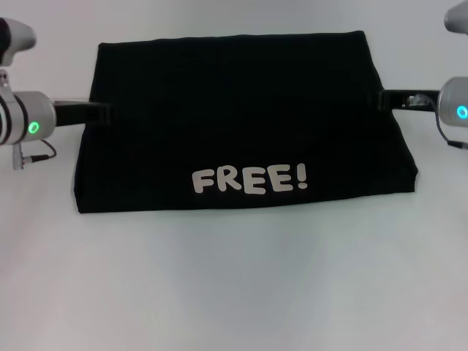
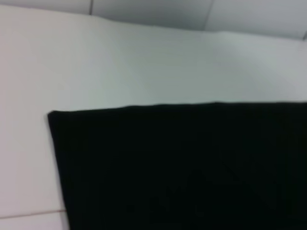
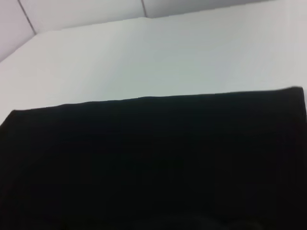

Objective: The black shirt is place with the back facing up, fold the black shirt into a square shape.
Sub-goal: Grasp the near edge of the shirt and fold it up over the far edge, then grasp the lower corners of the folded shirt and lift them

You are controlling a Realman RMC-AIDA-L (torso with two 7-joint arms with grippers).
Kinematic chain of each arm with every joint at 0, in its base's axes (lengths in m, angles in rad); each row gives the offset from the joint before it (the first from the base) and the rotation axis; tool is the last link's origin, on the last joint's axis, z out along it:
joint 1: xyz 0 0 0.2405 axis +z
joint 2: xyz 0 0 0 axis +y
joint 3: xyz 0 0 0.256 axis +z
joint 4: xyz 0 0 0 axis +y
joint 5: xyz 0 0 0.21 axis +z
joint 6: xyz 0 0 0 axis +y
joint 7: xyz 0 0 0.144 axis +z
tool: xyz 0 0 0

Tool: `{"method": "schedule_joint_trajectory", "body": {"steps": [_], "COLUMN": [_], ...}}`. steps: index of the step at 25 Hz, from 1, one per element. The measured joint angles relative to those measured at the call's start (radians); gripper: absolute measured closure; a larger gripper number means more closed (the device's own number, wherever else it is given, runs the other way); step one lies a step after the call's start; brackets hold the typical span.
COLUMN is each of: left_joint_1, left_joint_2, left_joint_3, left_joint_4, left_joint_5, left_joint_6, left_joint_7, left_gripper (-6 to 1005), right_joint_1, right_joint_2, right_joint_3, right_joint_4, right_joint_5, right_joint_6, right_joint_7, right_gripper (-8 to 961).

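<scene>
The black shirt (image 1: 234, 110) lies flat on the white table as a wide folded rectangle. White letters reading FREE! (image 1: 250, 179) show near its front edge. My left gripper (image 1: 104, 113) reaches in low at the shirt's left edge, about halfway back. At the right edge my right gripper (image 1: 380, 99) does the same. Both black tips merge with the dark cloth. The left wrist view shows one corner and a straight edge of the shirt (image 2: 192, 167). In the right wrist view there is a long straight edge of the shirt (image 3: 153, 163).
The white table (image 1: 234, 292) stretches bare in front of the shirt and on both sides. A pale wall rises behind the table's far edge (image 3: 144, 17) in the wrist views.
</scene>
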Motion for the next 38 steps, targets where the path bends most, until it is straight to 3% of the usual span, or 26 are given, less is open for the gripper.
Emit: {"method": "schedule_joint_trajectory", "body": {"steps": [3,8,10,12,15,21,25,31,38], "left_joint_1": [0.002,0.004,0.005,0.013,0.039,0.165,0.271,0.365,0.35], "left_joint_2": [-0.014,-0.018,-0.018,-0.018,-0.019,-0.054,-0.069,-0.069,-0.065], "left_joint_3": [0.022,0.024,0.024,0.024,0.022,0.024,0.023,0.016,0.023], "left_joint_4": [0.004,0.005,0.011,0.029,0.106,0.361,0.454,0.431,0.32], "left_joint_5": [-0.002,0.004,0.005,0.003,-0.003,-0.09,-0.133,-0.142,-0.133], "left_joint_6": [-0.036,-0.055,-0.049,-0.02,0.107,0.576,0.727,0.676,0.496], "left_joint_7": [0.002,0.001,-0.005,-0.023,-0.071,-0.095,-0.09,-0.105,-0.134], "left_gripper": [924,923,715,623,484,284,148,118,122], "right_joint_1": [-0.021,-0.038,-0.047,-0.056,-0.081,-0.171,-0.236,-0.266,-0.262], "right_joint_2": [0.006,0.006,0.01,0.019,0.03,0.039,0.034,0.031,0.036], "right_joint_3": [-0.003,-0.005,-0.003,0.001,-0.001,-0.005,-0.005,-0.006,-0.043], "right_joint_4": [-0.004,-0.016,-0.041,-0.076,-0.137,-0.216,-0.242,-0.244,-0.243], "right_joint_5": [0.027,0.032,0.034,0.036,0.064,0.182,0.257,0.272,0.27], "right_joint_6": [-0.011,-0.023,-0.032,-0.045,-0.098,-0.294,-0.446,-0.491,-0.454], "right_joint_7": [-0.01,-0.02,-0.023,-0.022,-0.024,-0.112,-0.171,-0.186,-0.182], "right_gripper": [946,800,724,631,512,362,282,238,239]}}
